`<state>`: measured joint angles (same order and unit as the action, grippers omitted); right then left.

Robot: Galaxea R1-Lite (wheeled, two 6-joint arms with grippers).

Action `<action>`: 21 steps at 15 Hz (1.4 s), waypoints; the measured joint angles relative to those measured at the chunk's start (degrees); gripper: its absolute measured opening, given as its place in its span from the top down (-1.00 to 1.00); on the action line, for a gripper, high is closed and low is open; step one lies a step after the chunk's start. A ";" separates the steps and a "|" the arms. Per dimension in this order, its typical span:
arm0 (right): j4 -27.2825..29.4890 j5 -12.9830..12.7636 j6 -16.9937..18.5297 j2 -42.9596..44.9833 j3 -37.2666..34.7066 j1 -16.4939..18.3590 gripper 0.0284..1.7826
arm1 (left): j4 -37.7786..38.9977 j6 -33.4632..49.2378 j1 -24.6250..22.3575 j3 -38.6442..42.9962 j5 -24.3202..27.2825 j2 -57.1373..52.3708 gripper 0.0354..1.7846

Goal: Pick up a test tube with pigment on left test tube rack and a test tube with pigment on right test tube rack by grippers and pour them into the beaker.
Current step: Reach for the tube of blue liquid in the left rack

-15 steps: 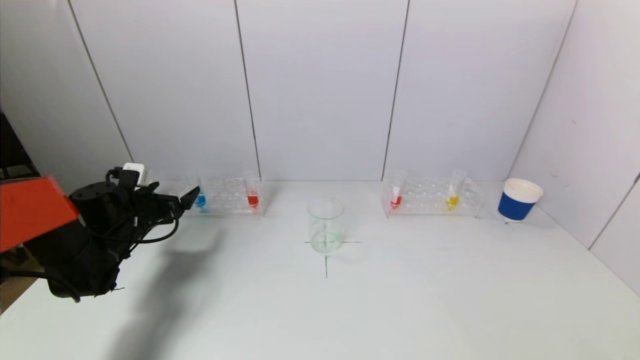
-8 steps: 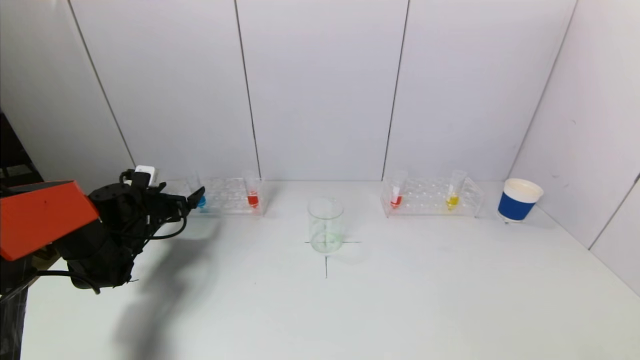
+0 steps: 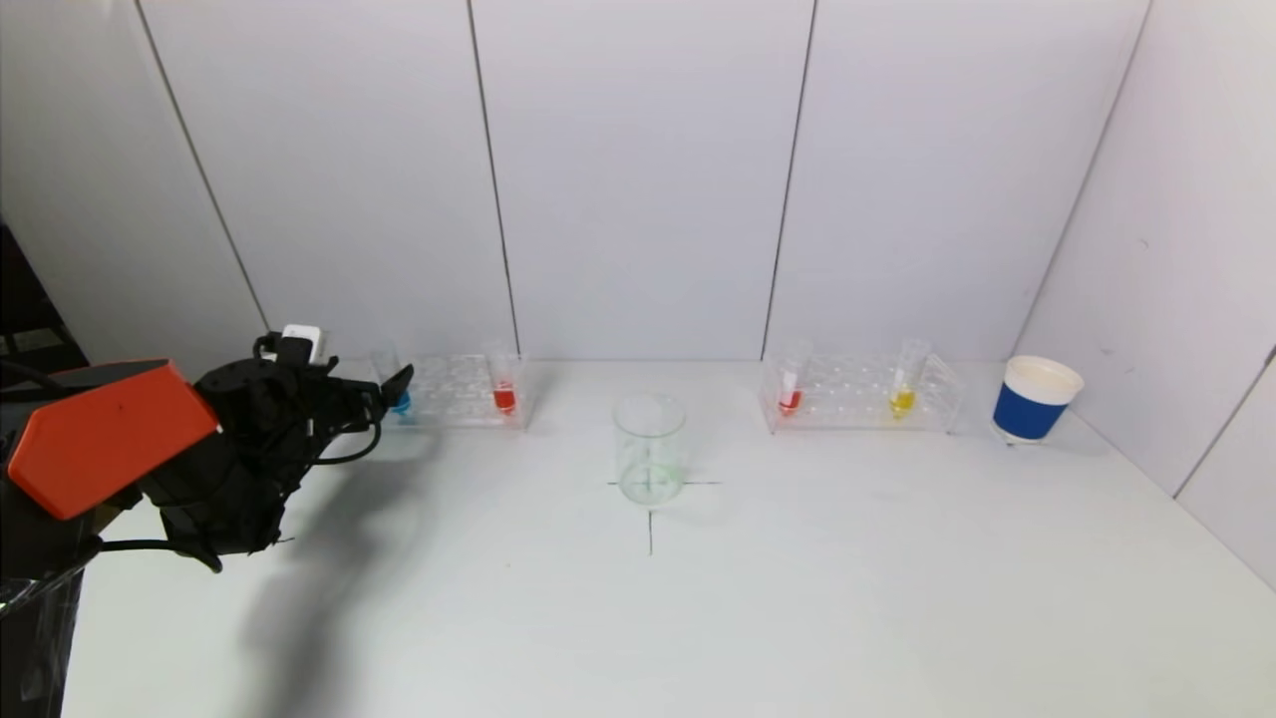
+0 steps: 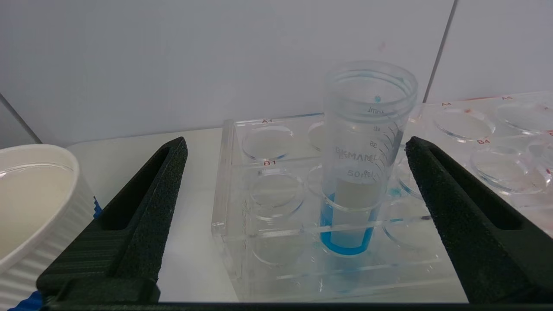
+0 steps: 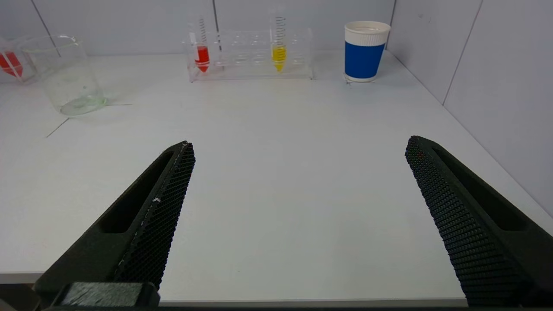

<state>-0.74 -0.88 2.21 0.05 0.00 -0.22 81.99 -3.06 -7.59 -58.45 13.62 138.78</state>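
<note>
The left test tube rack (image 3: 454, 391) holds a tube with blue pigment (image 3: 399, 401) and one with red pigment (image 3: 504, 397). My left gripper (image 3: 387, 383) is open just in front of the blue tube. In the left wrist view the blue tube (image 4: 363, 142) stands upright in the rack (image 4: 224, 190), a little off the middle of the open left gripper (image 4: 296, 142) and beyond its fingertips. The empty glass beaker (image 3: 649, 449) stands mid-table. The right rack (image 3: 857, 394) holds a red tube (image 3: 790, 399) and a yellow tube (image 3: 902, 399). My right gripper (image 5: 300, 142) is open above the table's near edge, outside the head view.
A blue and white paper cup (image 3: 1035, 399) stands right of the right rack. A white ribbed cup (image 4: 34, 203) sits close beside the left gripper's finger. White walls close the table at the back and right. A cross mark (image 3: 650, 514) lies under the beaker.
My left arm has moved forward and to the right, bringing the open gripper closer to the blue tube. The right arm and the tubes have not moved.
</note>
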 joint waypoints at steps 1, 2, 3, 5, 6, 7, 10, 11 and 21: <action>-0.02 0.00 -0.01 0.00 0.00 0.00 -0.99 | -0.24 0.00 0.05 -0.56 -0.01 0.11 -0.98; -0.02 0.00 -0.01 0.00 0.00 0.00 -0.99 | -0.55 -0.02 0.11 -1.08 -0.20 0.17 -0.98; 0.00 0.00 -0.01 0.00 0.00 0.00 -0.99 | -0.71 -0.02 0.18 -1.52 -0.23 0.20 -0.98; -0.02 0.00 -0.01 0.00 0.00 0.00 -0.99 | -0.93 0.00 0.38 -2.23 -0.34 0.20 -0.98; 0.00 0.00 -0.01 0.00 0.00 0.00 -0.99 | -0.93 0.00 0.51 -2.38 -0.34 0.20 -0.98; -0.02 0.00 -0.01 0.00 0.00 0.00 -0.99 | -0.93 0.00 0.66 -2.46 -0.34 0.17 -0.98; 0.00 0.00 -0.04 0.00 0.00 0.01 -0.99 | -0.93 0.00 0.77 -2.55 -0.34 0.15 -0.98; 0.00 -0.02 -0.01 0.00 0.00 0.01 -0.99 | -0.93 -0.02 0.79 -2.55 -0.37 0.11 -0.98; -0.02 0.00 -0.01 0.00 0.00 -0.02 -0.99 | -0.93 -0.10 0.82 -2.51 -0.43 -0.11 -0.98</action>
<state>-0.77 -0.88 2.19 0.05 0.00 -0.24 81.07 -3.16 -6.78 -60.97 13.19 138.67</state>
